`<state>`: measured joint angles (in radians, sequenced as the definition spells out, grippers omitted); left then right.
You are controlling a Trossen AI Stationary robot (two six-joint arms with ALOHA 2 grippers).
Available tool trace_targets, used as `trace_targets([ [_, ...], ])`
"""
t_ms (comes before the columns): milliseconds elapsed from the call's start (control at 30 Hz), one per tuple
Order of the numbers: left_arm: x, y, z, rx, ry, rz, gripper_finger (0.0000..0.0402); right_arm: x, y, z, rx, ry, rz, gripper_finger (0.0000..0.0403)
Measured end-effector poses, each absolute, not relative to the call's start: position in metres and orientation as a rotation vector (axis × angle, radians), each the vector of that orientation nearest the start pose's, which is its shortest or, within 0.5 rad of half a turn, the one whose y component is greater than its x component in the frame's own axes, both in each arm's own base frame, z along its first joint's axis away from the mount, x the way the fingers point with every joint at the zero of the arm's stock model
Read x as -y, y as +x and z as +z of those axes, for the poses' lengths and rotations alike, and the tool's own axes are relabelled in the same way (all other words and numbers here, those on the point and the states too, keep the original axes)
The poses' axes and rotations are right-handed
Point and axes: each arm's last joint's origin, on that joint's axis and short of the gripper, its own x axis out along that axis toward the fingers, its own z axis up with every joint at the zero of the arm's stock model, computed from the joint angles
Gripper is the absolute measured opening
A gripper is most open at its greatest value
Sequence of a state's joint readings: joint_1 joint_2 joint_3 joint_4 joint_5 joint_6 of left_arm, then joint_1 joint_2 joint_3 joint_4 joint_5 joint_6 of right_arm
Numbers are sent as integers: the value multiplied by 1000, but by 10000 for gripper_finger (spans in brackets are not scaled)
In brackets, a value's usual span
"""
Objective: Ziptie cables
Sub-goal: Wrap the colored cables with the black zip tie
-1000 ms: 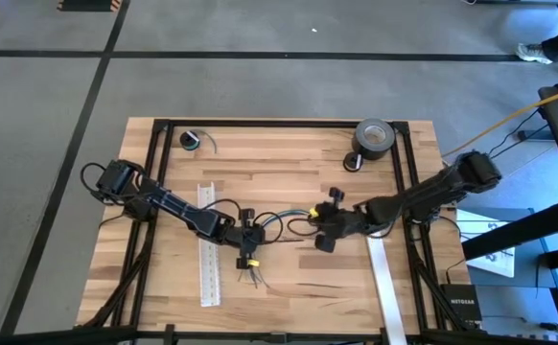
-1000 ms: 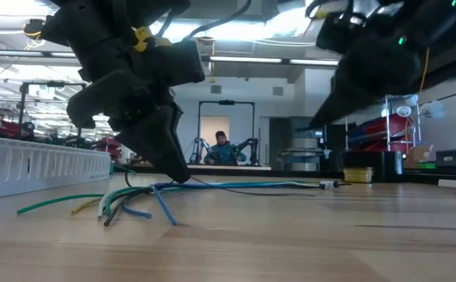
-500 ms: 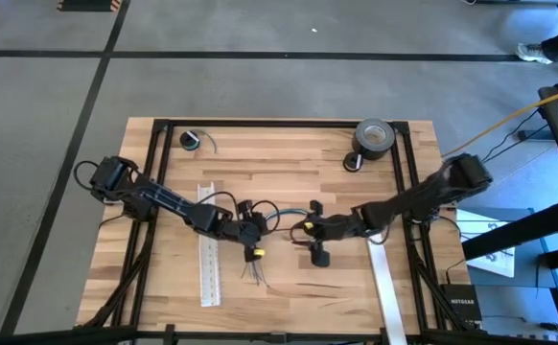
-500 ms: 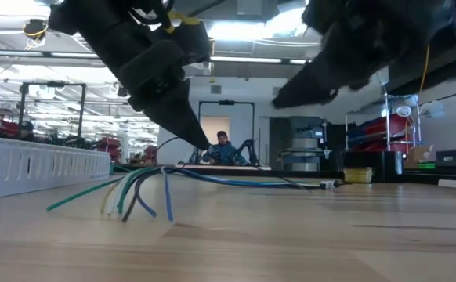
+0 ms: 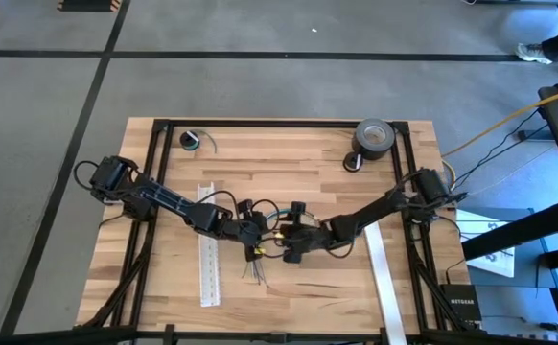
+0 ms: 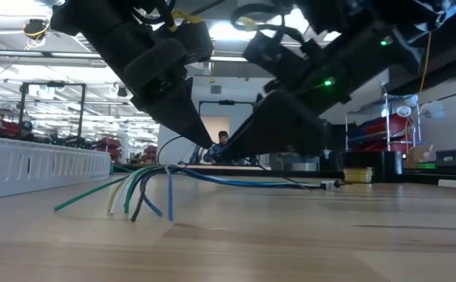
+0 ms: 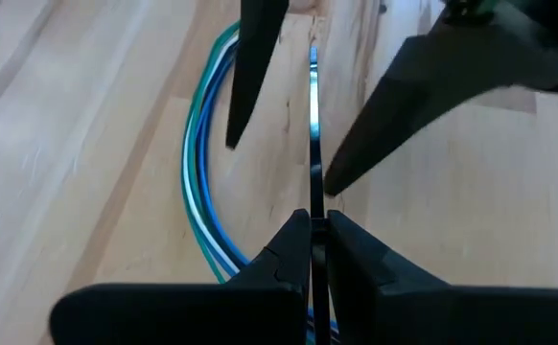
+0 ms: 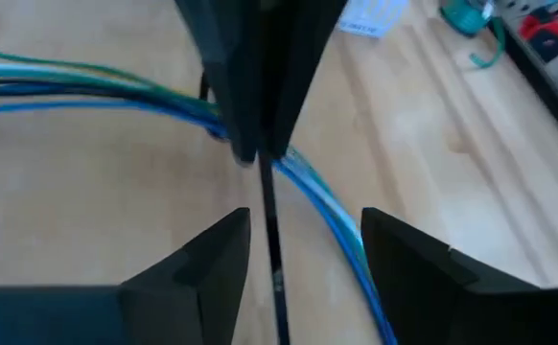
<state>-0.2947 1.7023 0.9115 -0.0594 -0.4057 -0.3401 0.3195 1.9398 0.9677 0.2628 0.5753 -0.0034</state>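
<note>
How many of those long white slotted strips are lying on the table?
2: one white strip lies on the table's left part by the left arm; the other white strip lies at the right, reaching the near edge.

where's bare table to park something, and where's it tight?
Bare wood: the far strip between the small wire coil and the tape roll, and the near patch between the two white slotted strips. Tight mid-table: left gripper and right gripper meet over the cables.

text: "NETGEAR" on the black box at the right | labels: none | signs: none
</note>
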Motion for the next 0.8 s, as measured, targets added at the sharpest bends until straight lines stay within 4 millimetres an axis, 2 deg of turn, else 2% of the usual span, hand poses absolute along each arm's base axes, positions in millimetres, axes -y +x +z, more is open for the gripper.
trace_targets([
  [133, 85, 321, 162, -768, -29, 237, 6, -102, 365, 120, -667, -347, -255, 138],
  [333, 85, 320, 162, -772, -27, 238, 6, -100, 365, 113, -716, -357, -207, 15],
  [467, 85, 319, 160, -790, -19, 228, 6, -100, 363, 122, -719, -346, -163, 2],
  [567, 85, 315, 156, -821, -15, 221, 5, -97, 360, 136, -713, -303, -136, 0],
  [800, 91, 306, 150, -896, 7, 217, 4, -74, 330, 164, -697, -224, -171, 0],
])
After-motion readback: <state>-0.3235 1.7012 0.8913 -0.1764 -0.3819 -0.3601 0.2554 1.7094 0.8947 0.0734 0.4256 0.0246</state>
